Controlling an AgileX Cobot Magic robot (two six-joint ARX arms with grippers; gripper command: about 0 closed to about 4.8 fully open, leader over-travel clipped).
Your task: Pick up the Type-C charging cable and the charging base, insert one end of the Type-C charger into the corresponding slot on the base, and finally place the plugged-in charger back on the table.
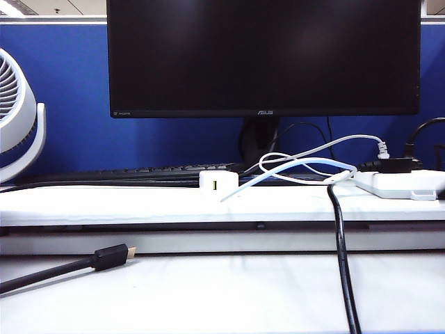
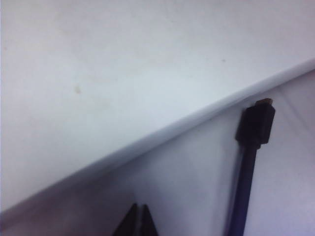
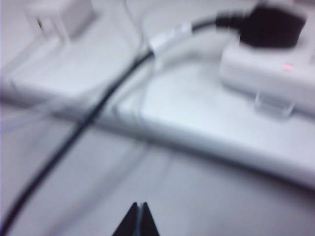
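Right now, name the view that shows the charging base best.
The exterior view: the charging base stands sharp on the raised shelf, port face toward the camera. The right wrist view shows it blurred in a corner. The left wrist view misses it.

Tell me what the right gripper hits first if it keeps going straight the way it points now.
Probably the thick black cable crossing ahead of the shut right gripper, or the edge of the raised white board behind it; the right wrist view is blurred, so depth is uncertain.

ASUS logo on monitor [image 1: 264, 59] lower bezel; small bezel print illegible
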